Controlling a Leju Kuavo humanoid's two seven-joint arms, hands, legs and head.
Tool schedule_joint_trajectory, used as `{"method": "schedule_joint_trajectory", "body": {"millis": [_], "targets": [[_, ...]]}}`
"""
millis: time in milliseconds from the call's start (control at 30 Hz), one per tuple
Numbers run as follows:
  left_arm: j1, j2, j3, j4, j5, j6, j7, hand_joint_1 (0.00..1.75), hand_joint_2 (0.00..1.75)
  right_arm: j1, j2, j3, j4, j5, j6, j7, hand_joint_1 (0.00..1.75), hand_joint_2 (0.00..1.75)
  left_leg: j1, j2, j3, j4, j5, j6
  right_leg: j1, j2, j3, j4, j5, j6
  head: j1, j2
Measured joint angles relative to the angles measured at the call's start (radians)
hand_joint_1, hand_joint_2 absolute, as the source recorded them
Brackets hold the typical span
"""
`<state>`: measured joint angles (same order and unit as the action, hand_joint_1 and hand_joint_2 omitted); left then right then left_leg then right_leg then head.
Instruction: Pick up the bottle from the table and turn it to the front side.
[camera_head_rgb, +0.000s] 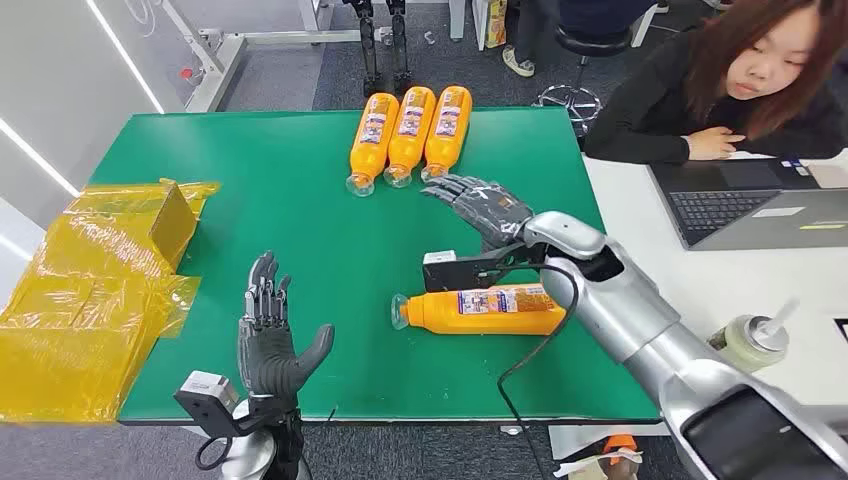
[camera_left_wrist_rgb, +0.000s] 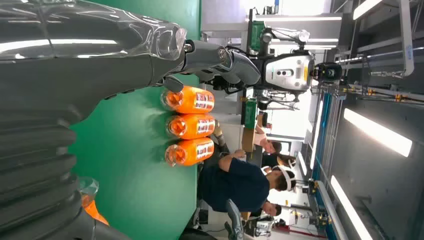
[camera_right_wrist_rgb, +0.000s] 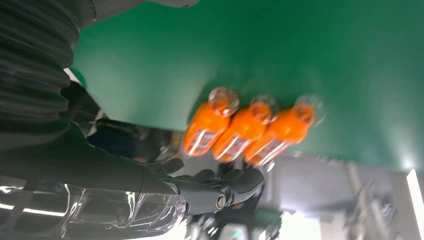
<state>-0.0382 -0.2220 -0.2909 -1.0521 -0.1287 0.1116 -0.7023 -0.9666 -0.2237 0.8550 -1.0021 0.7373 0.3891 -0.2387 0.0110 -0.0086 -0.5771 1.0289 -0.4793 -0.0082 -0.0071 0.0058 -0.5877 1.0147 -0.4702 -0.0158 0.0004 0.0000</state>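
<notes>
One orange bottle (camera_head_rgb: 485, 309) lies on its side on the green table (camera_head_rgb: 300, 180), label up, cap pointing left, just in front of my right forearm. My right hand (camera_head_rgb: 481, 205) hovers beyond it with fingers spread and nothing in them. Three more orange bottles (camera_head_rgb: 410, 133) lie side by side at the far middle, seen too from the left wrist (camera_left_wrist_rgb: 190, 126) and the right wrist (camera_right_wrist_rgb: 245, 131). My left hand (camera_head_rgb: 270, 335) is raised near the front edge, fingers apart and empty. The right wrist view shows the right hand (camera_right_wrist_rgb: 190, 192) with its fingers stretched toward the three bottles.
Boxes wrapped in yellow film (camera_head_rgb: 95, 290) crowd the table's left edge. A white desk on the right carries a laptop (camera_head_rgb: 760, 205) and a pump bottle (camera_head_rgb: 752, 342); a person (camera_head_rgb: 735, 85) leans on it. A stool (camera_head_rgb: 575, 95) stands behind the table.
</notes>
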Motion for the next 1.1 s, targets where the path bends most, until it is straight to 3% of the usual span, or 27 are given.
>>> {"method": "schedule_joint_trajectory", "body": {"millis": [167,367,533,600,933,1100], "targets": [[0.000,0.000,0.010,0.002,0.002,-0.001,0.000,0.00,1.75,-0.124,-0.011,0.131,0.007,-0.110,0.104,0.029,0.00,1.75,0.000,0.000,0.000,0.000,0.001,0.000,0.000,0.000,0.000,0.000,0.000,0.000,0.000,0.000],[0.001,0.000,0.020,0.003,0.002,-0.008,0.000,0.00,1.75,-0.230,-0.012,0.275,0.018,-0.178,0.156,0.060,0.00,1.75,0.000,0.000,0.000,0.000,0.001,0.000,0.000,0.000,0.000,0.000,0.000,0.000,0.000,0.000],[0.001,0.000,0.024,0.003,0.000,-0.019,0.000,0.00,1.75,-0.315,-0.011,0.393,0.029,-0.330,0.342,0.094,0.00,1.75,0.000,0.000,0.000,0.000,0.001,0.000,0.000,0.000,0.000,0.000,0.000,0.000,0.000,0.000],[0.001,0.000,0.026,0.005,0.000,-0.024,0.000,0.00,1.75,-0.342,-0.013,0.449,0.028,-0.395,0.375,0.114,0.00,1.75,0.000,0.000,0.000,0.000,0.001,0.000,0.000,0.000,0.000,0.000,0.000,0.000,0.000,0.000],[0.008,0.003,0.042,0.013,0.020,-0.031,0.000,0.00,1.75,-0.367,-0.061,0.594,0.028,-0.450,0.364,0.134,0.00,1.75,0.000,-0.001,0.000,0.001,0.000,0.000,0.000,0.000,0.000,0.000,0.000,0.000,0.000,0.000],[0.018,0.010,0.045,0.013,0.025,-0.031,0.000,0.00,1.75,-0.331,-0.114,0.617,0.033,-0.446,0.255,0.144,0.00,1.75,0.000,-0.001,0.000,0.001,0.000,0.000,0.000,-0.001,0.000,0.000,0.000,0.000,0.000,0.000]]}}
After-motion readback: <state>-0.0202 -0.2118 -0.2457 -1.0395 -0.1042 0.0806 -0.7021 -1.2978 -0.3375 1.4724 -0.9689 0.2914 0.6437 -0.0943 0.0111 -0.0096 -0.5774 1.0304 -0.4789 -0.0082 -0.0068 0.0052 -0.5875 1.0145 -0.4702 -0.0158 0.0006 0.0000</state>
